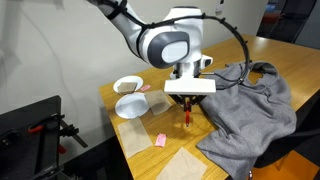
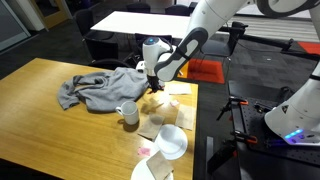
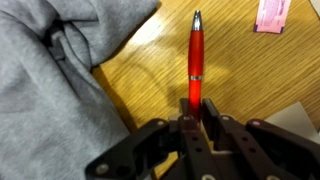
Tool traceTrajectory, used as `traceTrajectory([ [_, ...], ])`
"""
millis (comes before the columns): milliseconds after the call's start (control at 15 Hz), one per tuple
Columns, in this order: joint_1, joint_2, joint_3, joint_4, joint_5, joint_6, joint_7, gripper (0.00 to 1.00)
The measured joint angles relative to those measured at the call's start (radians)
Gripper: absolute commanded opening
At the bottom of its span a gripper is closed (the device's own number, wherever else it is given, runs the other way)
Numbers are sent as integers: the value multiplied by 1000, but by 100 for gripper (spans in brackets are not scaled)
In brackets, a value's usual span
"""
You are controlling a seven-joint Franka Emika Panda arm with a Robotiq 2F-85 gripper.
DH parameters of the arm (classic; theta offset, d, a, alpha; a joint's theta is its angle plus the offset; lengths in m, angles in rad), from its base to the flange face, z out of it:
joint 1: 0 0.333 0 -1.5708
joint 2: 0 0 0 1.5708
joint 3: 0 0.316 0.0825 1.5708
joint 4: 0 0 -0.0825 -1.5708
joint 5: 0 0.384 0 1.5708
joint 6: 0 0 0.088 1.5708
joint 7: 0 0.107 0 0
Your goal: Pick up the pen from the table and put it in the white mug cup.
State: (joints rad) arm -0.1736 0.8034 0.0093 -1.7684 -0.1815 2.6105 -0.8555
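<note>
As jaws press together, pincer (image 3: 196, 106) clamps the red pen (image 3: 196, 55)

pen (image 3: 195, 50): showing glossy red with silver tip and band, between the jaws
gripper (image 3: 197, 108): showing black
cloth (image 3: 50, 90): showing plain grey beside the jaws
table (image 3: 240, 80): showing light-brown wood grain
packet (image 3: 272, 12): showing pink beyond the jaws

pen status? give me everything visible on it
The pen is slim and glossy red, plastic by the look of it, with a silver band around the middle and a silvery pointed tip. The gripper is shut on its back end. In an exterior view it stands upright under the gripper, tip down towards the table. Whether the tip touches the wood cannot be told. The grey cloth lies beside it, apart from it.
</note>
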Motion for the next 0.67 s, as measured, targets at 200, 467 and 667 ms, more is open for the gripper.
traceTrajectory([
  [200, -5, -89, 2, -1, 12, -99, 26, 4],
  [467, 0, -191, 4, -3, 46, -199, 119, 4],
  [667, 2, -252, 13, -5, 74, -252, 173, 4],
])
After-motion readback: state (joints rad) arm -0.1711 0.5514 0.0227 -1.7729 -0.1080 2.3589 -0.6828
